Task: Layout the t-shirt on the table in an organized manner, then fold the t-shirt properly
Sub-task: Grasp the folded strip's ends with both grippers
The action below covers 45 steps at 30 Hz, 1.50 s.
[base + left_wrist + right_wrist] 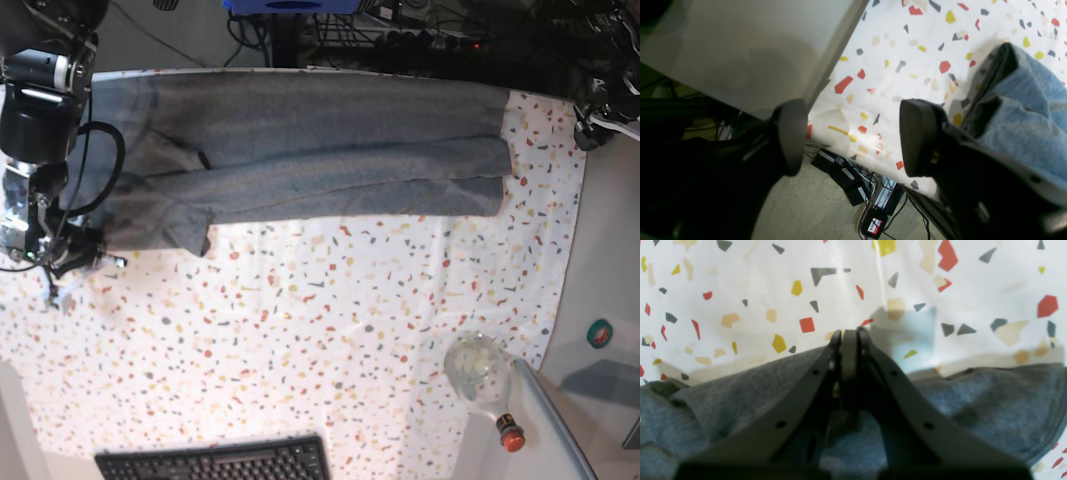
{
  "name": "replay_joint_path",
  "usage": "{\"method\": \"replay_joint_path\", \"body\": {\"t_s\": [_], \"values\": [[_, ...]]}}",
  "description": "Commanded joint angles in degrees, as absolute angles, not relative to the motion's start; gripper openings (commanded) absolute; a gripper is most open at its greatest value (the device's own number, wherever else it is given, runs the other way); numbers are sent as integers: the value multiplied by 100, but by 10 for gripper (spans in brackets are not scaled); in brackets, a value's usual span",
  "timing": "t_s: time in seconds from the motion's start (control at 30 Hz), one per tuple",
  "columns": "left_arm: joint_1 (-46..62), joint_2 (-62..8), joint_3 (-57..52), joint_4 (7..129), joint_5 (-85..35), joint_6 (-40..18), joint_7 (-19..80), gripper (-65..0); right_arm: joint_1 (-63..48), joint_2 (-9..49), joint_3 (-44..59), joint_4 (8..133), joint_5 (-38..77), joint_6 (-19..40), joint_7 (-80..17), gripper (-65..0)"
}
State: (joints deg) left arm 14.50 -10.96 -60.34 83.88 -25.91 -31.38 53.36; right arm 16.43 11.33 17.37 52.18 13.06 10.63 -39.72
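The heather-grey t-shirt (310,160) lies spread in a long band across the far part of the speckled table (300,330), folded along its length. At the shirt's left end stands my right gripper (85,258). In the right wrist view this gripper (848,335) is shut, its tips over the white cloth, with shirt fabric (740,396) drawn up against the fingers. My left gripper (855,136) is open and holds nothing, hovering at the table's edge with the shirt's end (1027,100) just beside its right finger (920,136).
A black keyboard (215,462) sits at the near edge. A clear bottle with a red cap (482,375) lies at the near right. A grey panel (740,50) borders the table, and power bricks and cables (853,180) lie on the floor below.
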Motion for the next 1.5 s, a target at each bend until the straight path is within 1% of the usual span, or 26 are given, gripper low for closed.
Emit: {"method": "replay_joint_path", "body": {"t_s": [0.0, 0.1, 0.23, 0.3, 0.47, 0.63, 0.73, 1.03, 1.13, 1.23, 1.27, 1.33, 1.37, 1.4, 1.47], "values": [[1473, -1226, -6062, 8497, -2668, -3143, 5226, -239, 1684, 1226, 1771, 5499, 1349, 1051, -3899, -650], [1473, -1226, -6062, 8497, -2668, -3143, 5218, -239, 1270, 1095, 1771, 6378, 1358, 1042, -4127, -650], [1455, -1226, -6062, 8497, -2668, -3143, 5218, -239, 532, 989, 1771, 7899, 1358, 1024, -4769, -650], [1446, -1226, -6062, 8497, -2668, -3143, 5218, -239, 180, 804, 1771, 8444, 1349, 1024, -4963, -650], [1393, -1235, -6053, 8497, -2668, -3143, 5209, -239, -620, 532, 1780, 9323, 1349, 1015, -5015, -650], [1323, -1323, -6053, 8488, -2659, -3143, 5235, -239, -1262, 154, 2176, 10088, 1349, 1015, -5024, -650], [1323, -1323, -6053, 8488, -2659, -3143, 5226, -239, -1543, 136, 2185, 10299, 1349, 1024, -5051, -650], [1323, -1323, -6053, 8488, -2659, -3143, 5226, -239, -2070, 119, 2229, 10290, 1349, 1015, -5007, -650], [1323, -1323, -6053, 8488, -2659, -3143, 5226, -239, -2114, -75, 2281, 10264, 1332, 1007, -5007, -650], [1323, -1323, -6053, 8488, -2659, -3143, 5226, -239, -2097, -365, 2580, 10290, 1323, 1007, -5007, -650], [1323, -1323, -6053, 8488, -2659, -3143, 5226, -239, -2097, -426, 2659, 10299, 1323, 1007, -5007, -590], [1323, -1323, -6053, 8488, -2659, -3143, 5226, -239, -2105, -479, 2756, 10413, 1323, 1007, -5007, -422], [1323, -1323, -6053, 8488, -2659, -3143, 5226, -239, -2123, -488, 2818, 10536, 1349, 1015, -5007, -359], [1323, -1323, -6053, 8488, -2659, -3152, 5235, -239, -2123, -514, 2897, 10668, 1358, 1024, -4971, -341], [1332, -1314, -6053, 8488, -2659, -3152, 5244, -239, -2158, -611, 3090, 10897, 1358, 1042, -4681, -365]]}}
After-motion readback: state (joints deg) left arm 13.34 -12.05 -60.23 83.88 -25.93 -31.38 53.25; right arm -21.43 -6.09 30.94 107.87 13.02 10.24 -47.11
